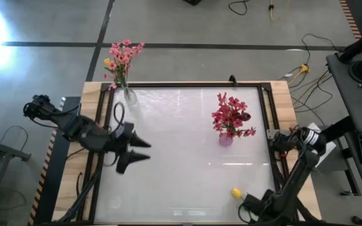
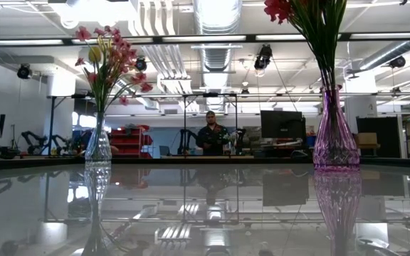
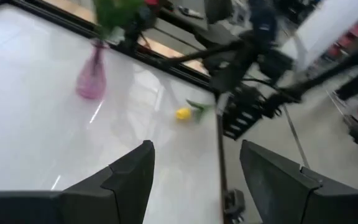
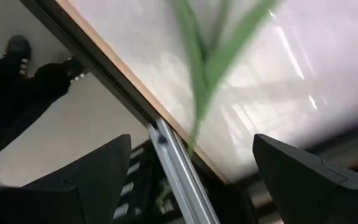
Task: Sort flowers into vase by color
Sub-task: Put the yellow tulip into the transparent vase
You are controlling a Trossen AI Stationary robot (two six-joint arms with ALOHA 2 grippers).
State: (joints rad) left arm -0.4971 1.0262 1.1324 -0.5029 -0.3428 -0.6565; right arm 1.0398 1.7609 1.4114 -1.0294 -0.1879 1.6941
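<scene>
A yellow tulip bud point(image 1: 236, 193) lies flat on the white table near its near right corner; the left wrist view shows the bud point(image 3: 183, 114) too. My right gripper point(image 1: 249, 202) is open just beyond the stem end, and the blurred green stem and leaves point(image 4: 204, 68) run between its spread fingers point(image 4: 191, 180) with no touch showing. My left gripper point(image 1: 148, 150) is open over the table's left half, pointing right point(image 3: 194, 155). A clear vase point(image 1: 129, 95) at the far left corner holds pink sprays and a yellow bud. A purple vase point(image 1: 225, 139) holds red sprays.
A black frame point(image 1: 187, 85) edges the white table. The low view shows the clear vase point(image 2: 98, 146) on the left and the purple vase point(image 2: 335, 142) on the right, with open table between them. A person point(image 2: 211, 135) stands far behind. Cables lie on the floor.
</scene>
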